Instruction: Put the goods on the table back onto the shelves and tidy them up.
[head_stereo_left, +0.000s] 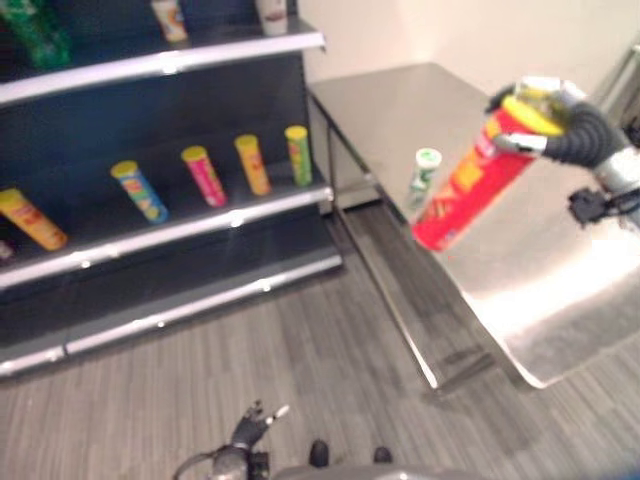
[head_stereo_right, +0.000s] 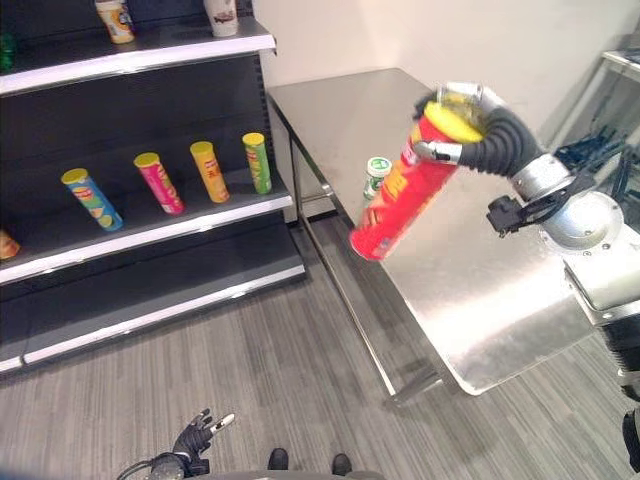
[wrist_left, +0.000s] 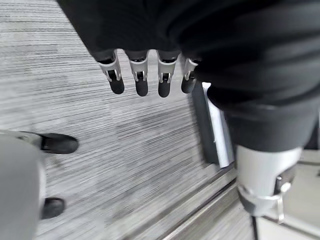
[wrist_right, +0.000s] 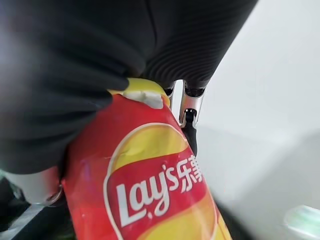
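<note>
Right hand (head_stereo_right: 470, 125) is gripping the red can (head_stereo_right: 405, 190) by its yellow-lidded top, fingers (wrist_right: 189, 117) curling round it, can hanging tilted in the air w/ its base pointing down toward the floor past the table edge. Going big to small: shelf unit (head_stereo_right: 150, 230) is standing at the robot's left, dark w/ silver lips; steel table (head_stereo_right: 480, 270) is sitting at the right against the wall; red can is hanging above the table's near-left side; on the middle shelf four cans are standing in a row, namely blue can (head_stereo_right: 92, 199), pink can (head_stereo_right: 160, 182), orange can (head_stereo_right: 209, 171), green can (head_stereo_right: 257, 162), plus another orange can (head_stereo_left: 32, 218) further left; three more items are standing on the top shelf, too cropped to name; small green-white can (head_stereo_right: 376, 176) is standing on the table just behind the red one. Left hand (wrist_left: 145, 75) is hanging low over the floor, fingers relaxed, empty. Judgement: carry step is underway, shelf placing not yet done, at least one item is waiting on the table. Risks: grip is only at the top end, so the long can could swing or slip out during the turn toward the shelf; base could clip the green-white can or the table edge; when setting it in, it could knock the green can, since the row is standing upright and probably topples easily.
</note>
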